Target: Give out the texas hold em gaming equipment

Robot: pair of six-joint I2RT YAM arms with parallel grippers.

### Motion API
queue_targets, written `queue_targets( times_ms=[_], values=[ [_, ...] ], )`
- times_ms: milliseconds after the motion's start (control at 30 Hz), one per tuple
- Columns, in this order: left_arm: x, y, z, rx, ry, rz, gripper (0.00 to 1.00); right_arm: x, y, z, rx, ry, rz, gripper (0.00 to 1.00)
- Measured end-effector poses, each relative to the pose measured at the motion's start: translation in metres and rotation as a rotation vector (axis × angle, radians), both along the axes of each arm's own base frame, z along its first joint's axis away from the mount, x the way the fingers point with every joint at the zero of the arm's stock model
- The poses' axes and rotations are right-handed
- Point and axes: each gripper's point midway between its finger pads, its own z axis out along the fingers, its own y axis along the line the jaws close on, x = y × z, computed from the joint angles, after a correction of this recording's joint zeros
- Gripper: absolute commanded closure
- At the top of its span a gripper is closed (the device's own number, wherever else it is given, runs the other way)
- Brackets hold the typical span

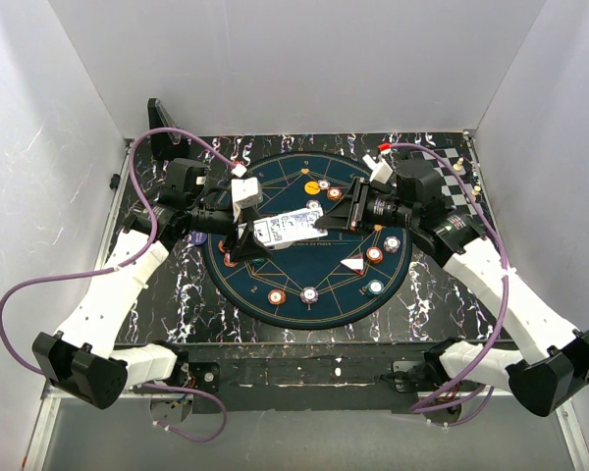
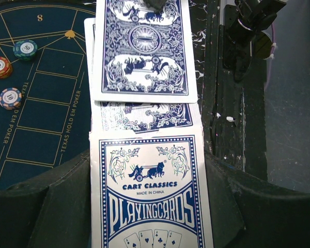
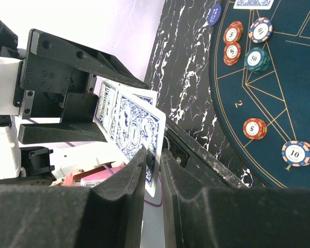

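Striped poker chips [image 1: 374, 254] ring the round dark-blue mat [image 1: 250, 275] mid-frame, yet dealing looks barely begun: my left jaws clamp the blue-and-white card box [image 2: 151, 201], my right jaws pinch one blue-backed card [image 3: 137, 129]

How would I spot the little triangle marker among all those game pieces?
Find the big round dark-blue mat with gold lines. On its near right part, just left of an orange-rimmed chip, lies the triangle marker. It alone is white and pointed; its neighbours are all round.
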Motion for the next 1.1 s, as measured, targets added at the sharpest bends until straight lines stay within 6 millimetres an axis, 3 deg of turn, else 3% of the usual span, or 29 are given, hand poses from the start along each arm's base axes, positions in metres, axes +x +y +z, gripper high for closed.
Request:
queue_targets(
  times_ms=[233,500,600,900,1100],
  values=[
    [0.0,0.0,0.001,-0.004,-0.004,-0.002,0.6,0.003,-0.009,0.007,0.006,-0.011,-0.027,0.82],
    [0.0,0.0,0.001,-0.005,-0.005,-0.002,0.6,0.008,-0.023,0.024,0.04,-0.024,-0.064,0.99],
    [0.0,0.0,0.001,-0.005,-0.006,-0.002,0.6,0.017,-0.033,0.027,0.052,-0.019,-0.098,0.99],
    [0.0,0.0,0.002,-0.005,-0.007,-0.002,0.6,0.056,-0.061,0.029,0.101,0.034,-0.193,0.99],
    [0.0,0.0,0.002,-0.005,-0.007,-0.002,0.6,0.105,-0.066,0.005,0.097,0.106,-0.23,0.99]
  ],
)
